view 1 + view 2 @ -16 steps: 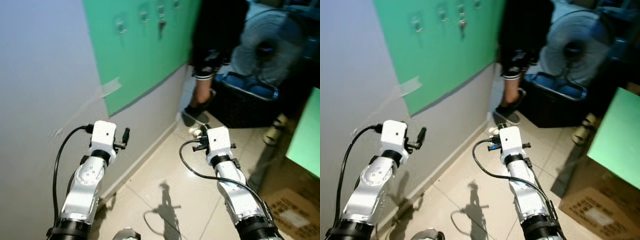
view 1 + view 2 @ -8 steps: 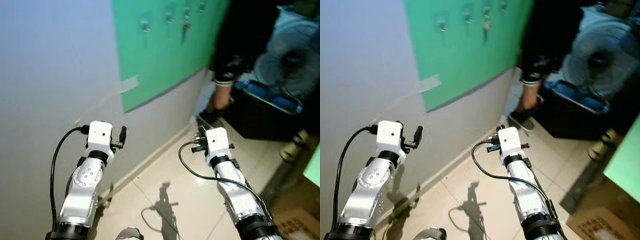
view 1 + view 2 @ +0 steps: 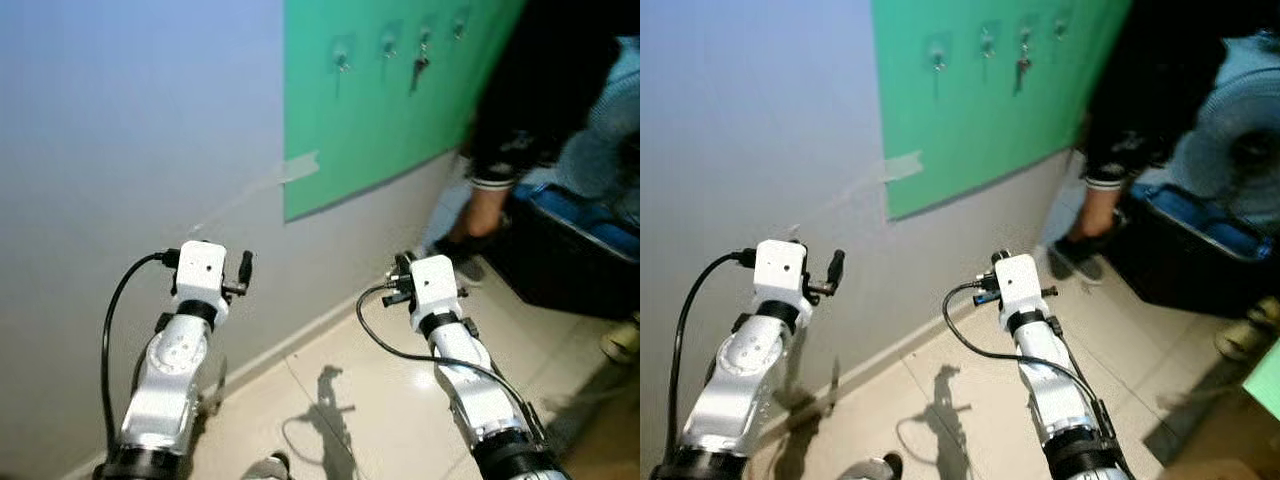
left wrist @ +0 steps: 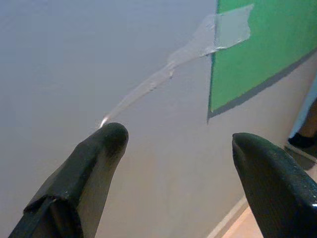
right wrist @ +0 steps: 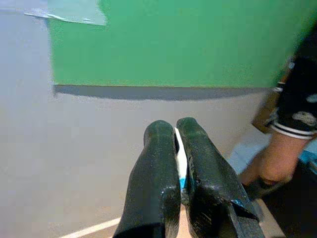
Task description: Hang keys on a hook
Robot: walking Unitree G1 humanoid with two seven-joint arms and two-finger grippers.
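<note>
Green board on grey wall, hooks well beyond both pincers, left pincer spread, right pincer pinching something white, keys unclear

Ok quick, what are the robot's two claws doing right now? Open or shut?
Left gripper: open, holding nothing, facing the grey wall.
Right gripper: shut on a thin white and blue thing; what it is cannot be told.

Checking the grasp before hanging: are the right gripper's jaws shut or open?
Shut: the right gripper's jaws press together on a thin white-and-blue item.
</note>
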